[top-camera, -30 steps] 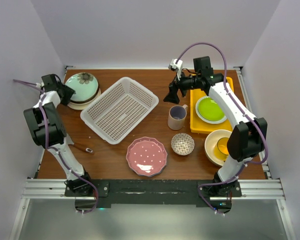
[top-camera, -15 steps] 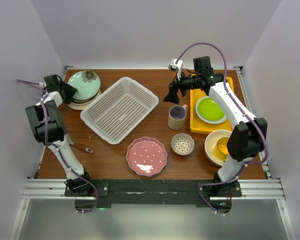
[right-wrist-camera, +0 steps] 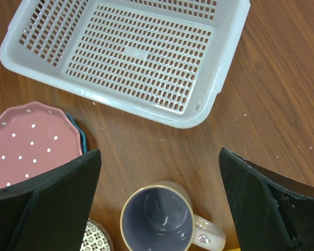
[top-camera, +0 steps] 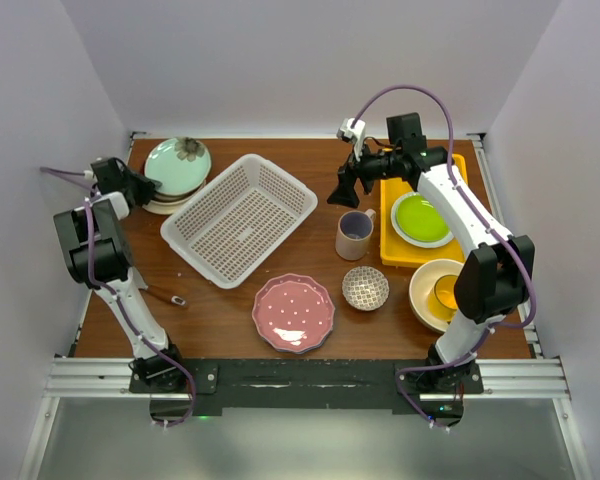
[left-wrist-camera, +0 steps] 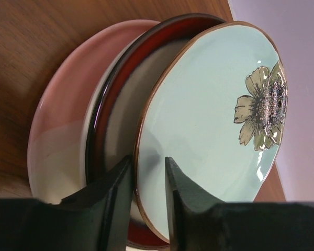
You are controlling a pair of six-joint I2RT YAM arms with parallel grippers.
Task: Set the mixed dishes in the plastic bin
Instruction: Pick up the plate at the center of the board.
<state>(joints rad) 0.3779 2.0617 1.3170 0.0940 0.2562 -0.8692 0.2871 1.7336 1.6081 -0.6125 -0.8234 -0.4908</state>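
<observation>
My left gripper [top-camera: 138, 187] [left-wrist-camera: 149, 164] is closing on the near rim of a mint plate with a flower [top-camera: 177, 162] [left-wrist-camera: 209, 104], tilting it up off a stack: a dark red-rimmed plate [left-wrist-camera: 110, 94] on a pink-and-cream plate [left-wrist-camera: 57, 130]. The empty white plastic bin [top-camera: 238, 218] [right-wrist-camera: 141, 52] lies right of the stack. My right gripper [top-camera: 342, 190] [right-wrist-camera: 159, 157] hangs open above a beige mug [top-camera: 355, 234] [right-wrist-camera: 157, 219]. Near the front lie a pink dotted plate [top-camera: 293, 312] [right-wrist-camera: 31, 141], a small patterned bowl [top-camera: 365, 288] and a cream bowl [top-camera: 425, 300] holding a yellow mug [top-camera: 446, 292].
A yellow tray [top-camera: 392, 250] with a green plate [top-camera: 420, 218] sits at the right, under the right arm. A wooden-handled utensil [top-camera: 165, 296] lies by the left arm. White walls close in the table on the left, the back and the right.
The left gripper has narrowed onto the mint plate's rim, and the plate has shifted up and to the right, standing more tilted off the stack. The right arm has not moved.
</observation>
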